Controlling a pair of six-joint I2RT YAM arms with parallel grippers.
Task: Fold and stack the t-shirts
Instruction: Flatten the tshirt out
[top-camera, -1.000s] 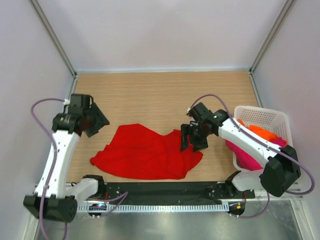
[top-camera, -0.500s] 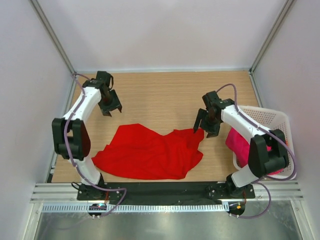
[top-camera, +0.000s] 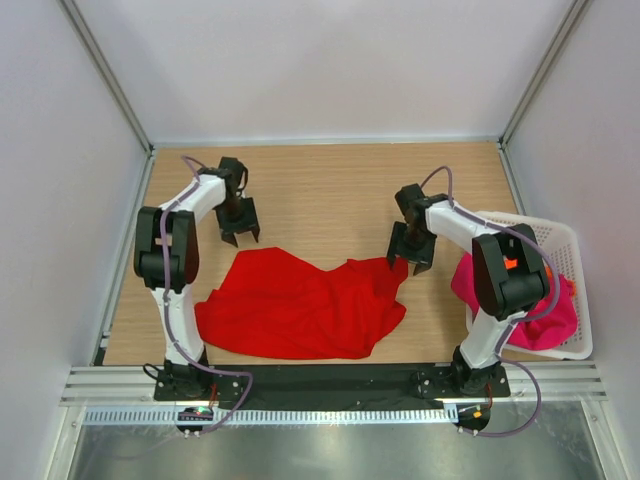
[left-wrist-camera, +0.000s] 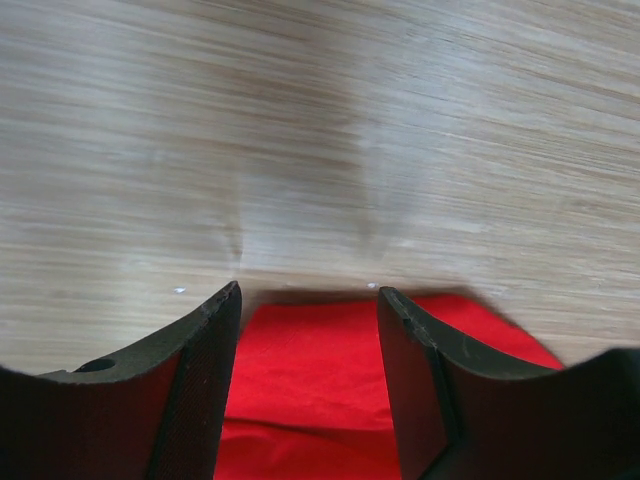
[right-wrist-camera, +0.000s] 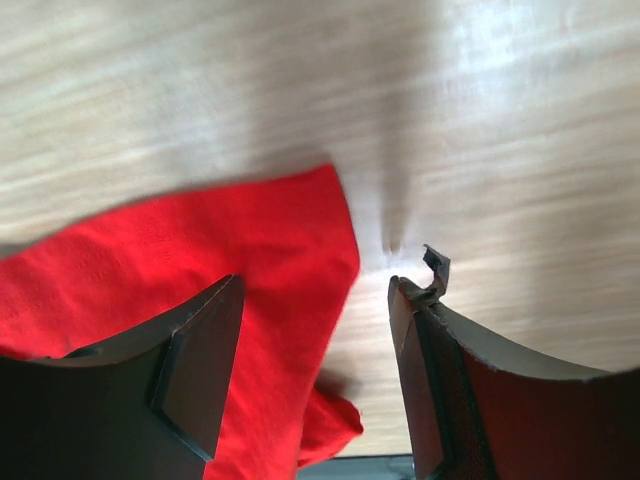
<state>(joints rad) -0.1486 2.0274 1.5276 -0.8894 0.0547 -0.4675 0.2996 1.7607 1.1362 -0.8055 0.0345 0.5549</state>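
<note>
The left end effector is spread, red t-shirt edge just beside it; right end effector spread, shirt corner beneath it

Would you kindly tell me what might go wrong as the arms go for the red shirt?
The right gripper is open with a corner of the red shirt lying toward one finger, so closing may pinch only the edge and slip. The shirt lies wrinkled, so a lift may drag folded layers. The pink shirt hangs over the basket wall beside the right arm and might snag.
</note>
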